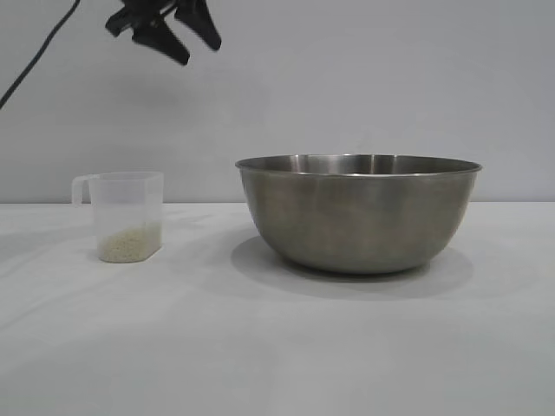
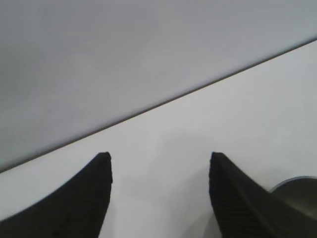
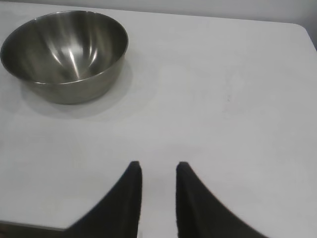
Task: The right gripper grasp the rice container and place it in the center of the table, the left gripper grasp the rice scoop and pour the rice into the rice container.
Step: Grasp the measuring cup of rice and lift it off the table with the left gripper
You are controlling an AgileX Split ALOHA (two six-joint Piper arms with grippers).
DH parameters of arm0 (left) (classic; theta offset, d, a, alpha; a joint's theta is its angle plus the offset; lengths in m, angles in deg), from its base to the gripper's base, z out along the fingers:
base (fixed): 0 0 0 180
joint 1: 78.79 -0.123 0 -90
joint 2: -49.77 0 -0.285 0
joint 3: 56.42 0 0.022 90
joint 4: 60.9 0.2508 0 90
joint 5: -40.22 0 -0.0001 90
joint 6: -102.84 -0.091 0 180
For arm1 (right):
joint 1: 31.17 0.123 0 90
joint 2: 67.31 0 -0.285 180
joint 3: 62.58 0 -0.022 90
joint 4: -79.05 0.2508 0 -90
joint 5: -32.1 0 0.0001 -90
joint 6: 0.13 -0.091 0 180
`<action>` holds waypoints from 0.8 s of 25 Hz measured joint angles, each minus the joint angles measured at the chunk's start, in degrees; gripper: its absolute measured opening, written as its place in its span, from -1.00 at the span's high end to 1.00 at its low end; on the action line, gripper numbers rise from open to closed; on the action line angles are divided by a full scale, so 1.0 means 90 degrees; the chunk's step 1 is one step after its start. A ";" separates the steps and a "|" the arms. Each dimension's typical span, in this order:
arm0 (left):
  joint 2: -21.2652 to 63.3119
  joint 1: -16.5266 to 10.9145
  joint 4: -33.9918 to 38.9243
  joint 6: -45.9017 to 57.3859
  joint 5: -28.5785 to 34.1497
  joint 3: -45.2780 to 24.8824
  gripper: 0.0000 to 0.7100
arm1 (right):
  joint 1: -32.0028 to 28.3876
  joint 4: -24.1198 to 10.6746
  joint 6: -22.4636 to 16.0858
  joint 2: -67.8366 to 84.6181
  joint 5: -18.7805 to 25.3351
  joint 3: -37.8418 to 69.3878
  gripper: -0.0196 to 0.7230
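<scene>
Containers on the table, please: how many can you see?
2: the rice scoop, holding rice, stands on the table at the exterior view's left; the rice container sits right of it, apart.

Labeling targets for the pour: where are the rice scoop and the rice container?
rice scoop (image 1: 130, 208), exterior view, on its translucent side wall.
rice container (image 1: 357, 221), exterior view, on its steel outer wall.

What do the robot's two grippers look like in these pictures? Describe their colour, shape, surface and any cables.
Both are black two-finger claws. The left gripper has tapering, pointed fingers with finely ribbed inner faces, and a thin black cable trails from it. The right gripper has matching curved black fingers narrowing to blunt tips. No markings or labels are visible.
</scene>
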 joint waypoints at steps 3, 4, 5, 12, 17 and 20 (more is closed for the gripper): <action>0.0093 0.0040 -0.1067 -0.0296 -0.0851 -0.0475 -0.07 | 0.0000 0.0000 0.0000 0.0000 0.0000 0.0000 0.95; 0.0093 0.0080 -0.1595 -0.0618 -0.1131 -0.0662 -0.07 | 0.0000 0.0000 0.0000 0.0000 0.0000 0.0000 0.95; 0.0093 0.0110 -0.2073 -0.1018 -0.1312 -0.0840 -0.07 | 0.0000 0.0000 0.0000 0.0000 0.0000 0.0000 0.95; 0.0079 0.0338 -0.3651 -0.4184 -0.1258 -0.1384 0.10 | 0.0000 0.0000 0.0000 0.0000 0.0000 0.0000 0.95; 0.0171 0.0338 -0.2652 -0.4650 -0.0763 -0.1413 0.15 | 0.0000 0.0000 0.0000 0.0000 0.0000 0.0000 0.95; 0.0352 0.0338 -0.2164 -0.4844 -0.0688 -0.1413 0.22 | 0.0000 0.0000 0.0000 0.0000 0.0000 0.0000 0.95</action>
